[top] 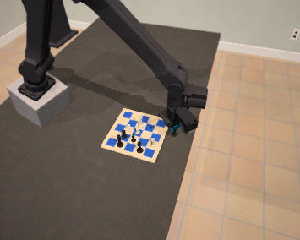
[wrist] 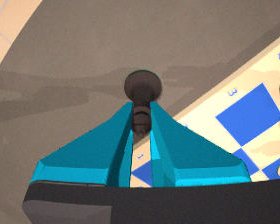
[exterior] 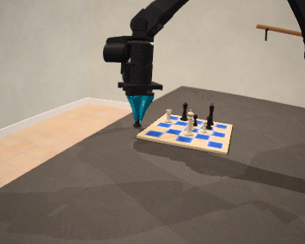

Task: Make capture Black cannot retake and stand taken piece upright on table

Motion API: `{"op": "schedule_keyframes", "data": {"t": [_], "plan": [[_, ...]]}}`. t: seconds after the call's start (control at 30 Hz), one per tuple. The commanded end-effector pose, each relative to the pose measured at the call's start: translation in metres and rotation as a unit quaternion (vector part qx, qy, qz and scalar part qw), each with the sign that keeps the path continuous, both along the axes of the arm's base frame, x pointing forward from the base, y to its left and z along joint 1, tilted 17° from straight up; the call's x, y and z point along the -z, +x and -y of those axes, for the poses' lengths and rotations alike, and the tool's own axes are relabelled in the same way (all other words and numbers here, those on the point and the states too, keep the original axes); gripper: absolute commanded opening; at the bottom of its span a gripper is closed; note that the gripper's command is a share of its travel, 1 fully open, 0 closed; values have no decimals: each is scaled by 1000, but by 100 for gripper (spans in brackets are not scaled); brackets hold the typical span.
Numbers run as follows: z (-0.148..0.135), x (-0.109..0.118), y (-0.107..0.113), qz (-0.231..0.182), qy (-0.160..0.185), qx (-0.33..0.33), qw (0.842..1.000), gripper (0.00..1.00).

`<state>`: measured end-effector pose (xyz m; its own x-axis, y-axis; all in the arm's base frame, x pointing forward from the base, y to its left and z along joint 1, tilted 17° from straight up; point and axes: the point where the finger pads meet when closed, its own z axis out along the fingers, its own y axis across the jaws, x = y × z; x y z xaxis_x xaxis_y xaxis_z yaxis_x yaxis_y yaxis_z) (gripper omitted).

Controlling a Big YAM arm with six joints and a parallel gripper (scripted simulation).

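- The dark arm's gripper point(exterior: 137, 120), with its teal wedge-shaped fingers, is clenched on a small black chess pawn point(wrist: 141, 96), held upright.
- In the exterior view, the pawn's base sits at the dark grey table top point(exterior: 97, 185), just left of the blue-and-cream chessboard point(exterior: 217, 148), off its edge.
- In the top view, gripper and pawn are at the board's right corner, centre of frame, near the table's right edge.
- On the board stand white and black pieces, all upright, including a tall white piece point(exterior: 190, 124) and a tall black piece point(exterior: 211, 113).
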<state>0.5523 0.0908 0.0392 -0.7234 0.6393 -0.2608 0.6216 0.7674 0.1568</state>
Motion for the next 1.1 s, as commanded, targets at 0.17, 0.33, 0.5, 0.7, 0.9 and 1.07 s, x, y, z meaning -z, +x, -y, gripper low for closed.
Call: {"op": "schedule_keyframes", "data": {"t": [0.17,0.33,0.5,0.7,0.9,1.07], "plan": [[5,-6,18,17,3,5,1000,0],[5,-6,18,17,3,5,1000,0],[5,-6,18,17,3,5,1000,0],[5,-6,18,17,3,5,1000,0],[5,-6,18,17,3,5,1000,13],[5,-6,18,17,3,5,1000,27]]}}
